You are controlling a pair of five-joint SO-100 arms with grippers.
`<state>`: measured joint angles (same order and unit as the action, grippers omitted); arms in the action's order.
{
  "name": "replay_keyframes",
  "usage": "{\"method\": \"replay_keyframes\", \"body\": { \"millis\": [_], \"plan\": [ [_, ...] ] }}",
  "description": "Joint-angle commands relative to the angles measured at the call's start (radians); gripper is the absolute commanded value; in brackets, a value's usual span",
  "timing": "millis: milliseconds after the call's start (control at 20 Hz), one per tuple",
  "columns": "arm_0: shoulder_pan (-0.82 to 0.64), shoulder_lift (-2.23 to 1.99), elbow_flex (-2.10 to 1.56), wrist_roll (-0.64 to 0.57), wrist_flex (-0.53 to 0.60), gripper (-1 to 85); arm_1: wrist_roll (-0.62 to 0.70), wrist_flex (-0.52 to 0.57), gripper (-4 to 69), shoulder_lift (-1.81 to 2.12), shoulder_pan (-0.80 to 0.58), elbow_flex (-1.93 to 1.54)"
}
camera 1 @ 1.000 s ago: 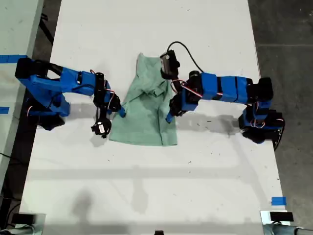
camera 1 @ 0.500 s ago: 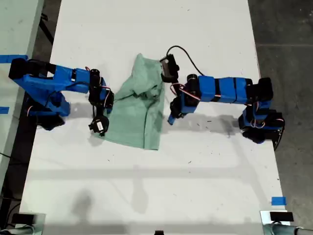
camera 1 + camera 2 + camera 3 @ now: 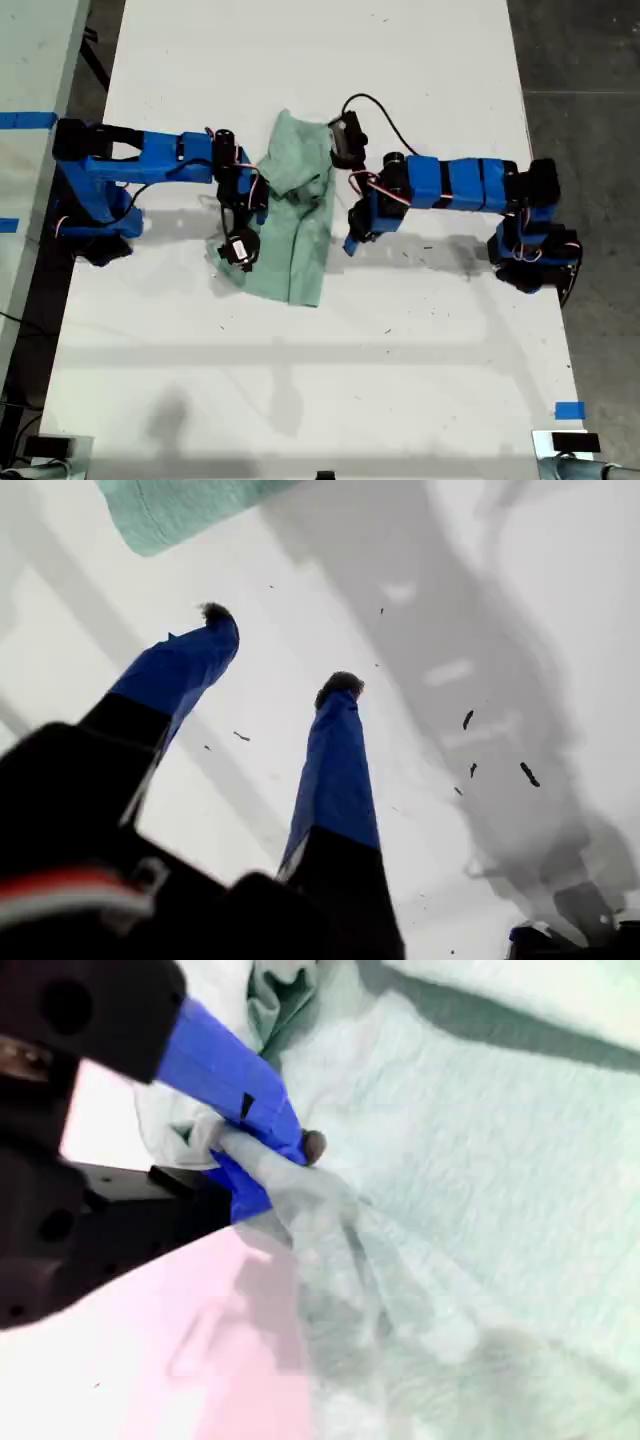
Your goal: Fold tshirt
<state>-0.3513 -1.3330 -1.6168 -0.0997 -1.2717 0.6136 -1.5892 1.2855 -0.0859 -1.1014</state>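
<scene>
The pale mint-green tshirt [image 3: 300,235] lies bunched and partly folded at the table's middle in the exterior view. My second gripper [image 3: 260,205] reaches in from the exterior view's left and sits over the cloth. Its wrist view shows the blue fingers [image 3: 255,1110] shut on a gathered ridge of the tshirt [image 3: 480,1160]. My first gripper [image 3: 348,243] comes from the exterior view's right and hovers just off the shirt's edge. Its two blue fingers [image 3: 335,770] stand open over bare table, with only a corner of the tshirt [image 3: 170,510] beyond them.
The white table [image 3: 300,360] ends at dark floor on the exterior view's right. A black cable [image 3: 385,110] loops above the first arm. Blue tape marks [image 3: 568,410] sit near the table's lower right corner and on the neighbouring surface [image 3: 25,120] at the exterior view's left.
My second gripper has swung toward the exterior view's right, dragging the shirt's edge over the middle. The shirt now looks narrower. My first gripper drew back off the cloth, then stayed put.
</scene>
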Motion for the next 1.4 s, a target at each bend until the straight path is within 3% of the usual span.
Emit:
{"method": "replay_keyframes", "body": {
  "millis": [0,100,200,300,450,750,1350],
  "plan": [
    [0.011,0.216,0.310,-0.034,-0.061,0.3,-0.017,0.021,20.5,0.104,0.026,0.006],
    [0.012,0.324,0.433,-0.038,-0.121,6.9,-0.020,0.021,20.4,0.106,0.032,0.002],
    [0.020,0.325,0.443,-0.038,-0.164,22.8,-0.025,0.023,20.4,0.110,0.034,-0.009],
    [0.037,0.298,0.474,-0.035,-0.233,28.8,-0.023,0.034,20.4,0.114,0.034,-0.021],
    [0.083,0.212,0.591,-0.008,-0.388,29.6,-0.017,0.040,20.4,0.117,0.029,-0.026],
    [0.167,-0.213,0.588,0.046,-0.390,25.5,-0.014,0.054,20.2,0.137,0.029,-0.044],
    [0.264,-0.546,0.232,0.169,-0.390,24.5,-0.031,0.041,20.0,0.187,0.060,-0.043]
  ]
}}
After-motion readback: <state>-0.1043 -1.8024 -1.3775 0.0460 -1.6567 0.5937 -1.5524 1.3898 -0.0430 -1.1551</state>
